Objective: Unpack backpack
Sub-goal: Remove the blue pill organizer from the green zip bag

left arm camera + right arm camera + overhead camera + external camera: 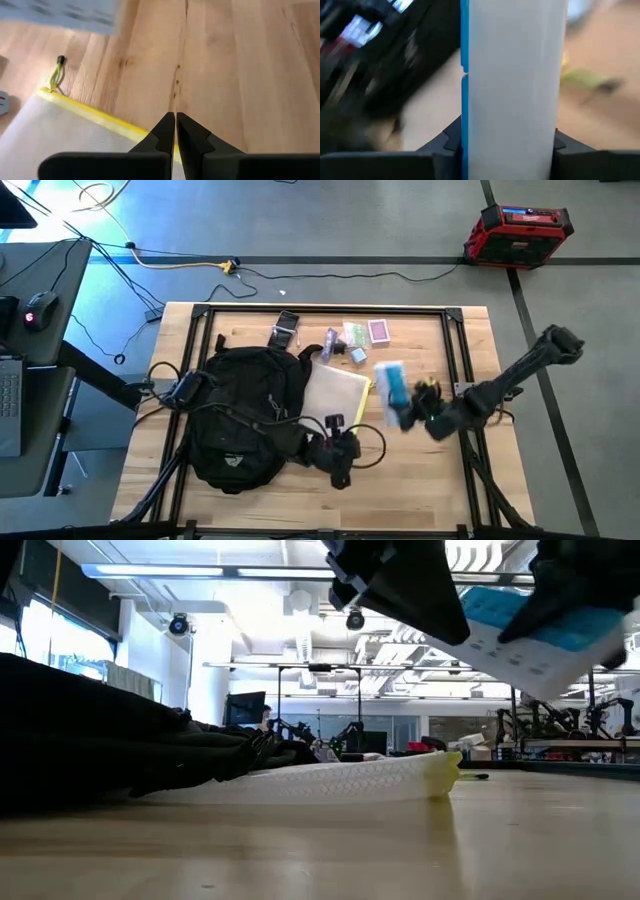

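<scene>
— What is seen closest up?

— Filling the right wrist view, a white and blue box is clamped between the fingers of the right gripper. From above, the box is held clear of the table, right of the pouch.

— And the left gripper?

— It is pressed shut on nothing, low over the pouch at its yellow edge, near the table's front.

— Where is the backpack found?

— The backpack is laid on the table's left half, its straps at its far end, away from the left gripper. The pouch is lying just beside it, and small items are scattered near the far edge.
</scene>
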`<control>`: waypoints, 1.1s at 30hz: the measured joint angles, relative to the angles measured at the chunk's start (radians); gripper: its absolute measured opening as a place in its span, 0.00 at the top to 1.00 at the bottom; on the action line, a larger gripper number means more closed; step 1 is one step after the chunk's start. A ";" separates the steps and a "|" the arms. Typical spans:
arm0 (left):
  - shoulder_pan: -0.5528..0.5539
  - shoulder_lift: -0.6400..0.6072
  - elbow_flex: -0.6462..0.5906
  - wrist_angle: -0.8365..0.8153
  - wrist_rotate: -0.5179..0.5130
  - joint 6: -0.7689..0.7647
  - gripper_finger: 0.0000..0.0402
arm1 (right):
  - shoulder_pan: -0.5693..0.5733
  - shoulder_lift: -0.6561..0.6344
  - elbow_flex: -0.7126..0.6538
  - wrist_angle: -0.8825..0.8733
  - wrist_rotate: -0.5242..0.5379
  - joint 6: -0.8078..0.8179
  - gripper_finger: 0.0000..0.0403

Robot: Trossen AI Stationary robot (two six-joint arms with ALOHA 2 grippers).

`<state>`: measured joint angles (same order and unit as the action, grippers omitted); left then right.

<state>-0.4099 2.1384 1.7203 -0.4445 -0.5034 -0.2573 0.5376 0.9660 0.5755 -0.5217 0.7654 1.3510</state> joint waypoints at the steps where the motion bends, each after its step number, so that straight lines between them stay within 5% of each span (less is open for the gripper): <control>1: -0.008 0.000 0.000 -0.008 0.000 0.000 1.00 | -0.044 -0.031 0.000 -0.047 0.004 -0.001 0.72; 8: -0.053 0.010 -0.026 -0.029 0.005 -0.019 1.00 | -0.486 -0.112 -0.001 -0.249 -0.110 -0.110 0.72; 17: -0.079 0.011 -0.085 -0.028 -0.004 -0.053 1.00 | -1.060 -0.011 -0.001 -0.070 -0.462 -0.418 0.72; 26: -0.078 0.011 -0.088 -0.024 -0.007 -0.055 1.00 | -1.295 0.225 -0.001 0.082 -0.608 -0.597 0.71; 33: -0.075 0.011 -0.088 -0.021 -0.031 -0.055 1.00 | -1.370 0.281 -0.001 0.164 -0.601 -0.659 0.35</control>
<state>-0.4850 2.1499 1.6321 -0.4651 -0.5348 -0.3127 -0.8323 1.2466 0.5747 -0.3581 0.1640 0.6916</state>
